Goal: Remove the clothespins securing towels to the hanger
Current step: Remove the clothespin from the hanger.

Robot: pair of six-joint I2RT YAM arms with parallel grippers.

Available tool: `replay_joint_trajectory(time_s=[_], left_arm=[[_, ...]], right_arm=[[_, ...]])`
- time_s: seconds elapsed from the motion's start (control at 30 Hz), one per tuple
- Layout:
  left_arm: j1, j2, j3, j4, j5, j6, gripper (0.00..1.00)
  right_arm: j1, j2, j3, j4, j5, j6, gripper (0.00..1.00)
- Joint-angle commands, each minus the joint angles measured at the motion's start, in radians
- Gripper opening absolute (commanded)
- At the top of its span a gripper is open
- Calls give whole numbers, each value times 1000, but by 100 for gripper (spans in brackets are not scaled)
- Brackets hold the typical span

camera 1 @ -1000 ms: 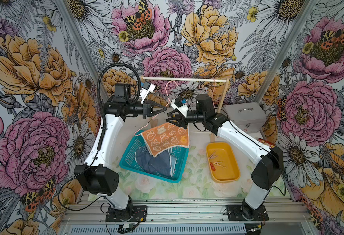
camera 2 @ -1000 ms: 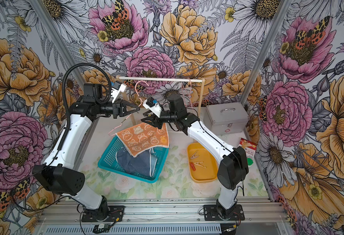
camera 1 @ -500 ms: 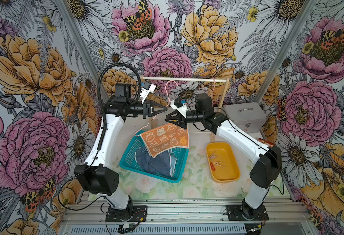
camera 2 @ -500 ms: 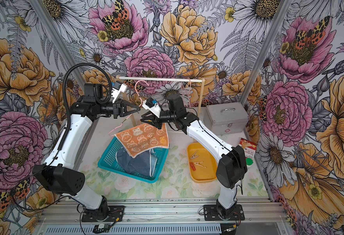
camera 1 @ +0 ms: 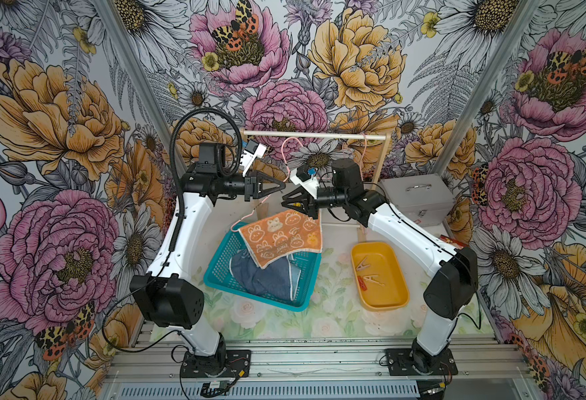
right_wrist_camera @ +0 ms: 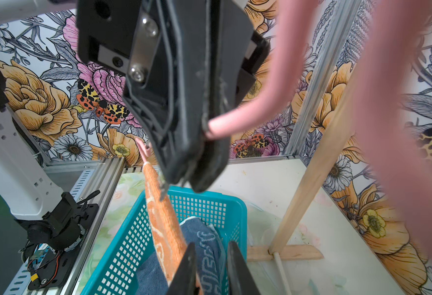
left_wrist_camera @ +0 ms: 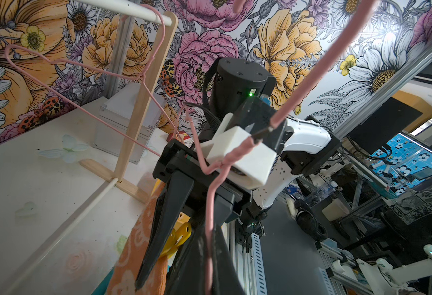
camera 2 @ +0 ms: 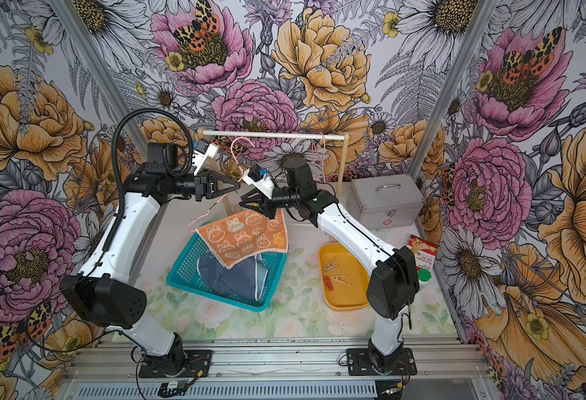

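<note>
Left jaws: clamped on hanger (left_wrist_camera: pixel 210 204)
Right jaws: clamped on yellow pin (left_wrist_camera: pixel 180 232)
Orange towel (camera 1: pixel 281 239): hangs over basket (camera 1: pixel 220 259)

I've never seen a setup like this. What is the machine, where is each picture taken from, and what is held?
Two white robot arms reach over a table, each ending in a two-fingered gripper. Both top views look down from two overhead cameras; each wrist view comes from a camera on an arm. The left gripper is shut on a pink wire hanger, from which an orange towel hangs over a teal basket holding a blue towel. The right gripper sits around a yellow clothespin on the orange towel; a firm grip cannot be confirmed. A yellow tray holds two wooden clothespins and a red clothespin.
</note>
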Motion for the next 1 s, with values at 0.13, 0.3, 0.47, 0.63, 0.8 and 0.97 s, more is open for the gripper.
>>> replay_joint_trajectory(time_s=[0.13, 0.3, 0.47, 0.63, 0.8, 0.97], left_arm=[[19, 21, 0, 16, -30, 24, 0], [27, 13, -10, 17, -63, 20, 0], [14, 12, -15, 19, -84, 21, 0], [2, 9, -20, 19, -112, 21, 0], [-10, 6, -22, 18, -142, 20, 0], [-9, -2, -29, 18, -156, 24, 0]], right_arm=[[10, -85, -34, 11, 85, 32, 0], [13, -123, -54, 15, 124, 43, 0], [20, -132, -39, 24, 180, 68, 0], [29, -114, 4, 37, 220, 102, 0], [38, -67, 63, 59, 266, 185, 0], [58, -37, 85, 64, 241, 202, 0]])
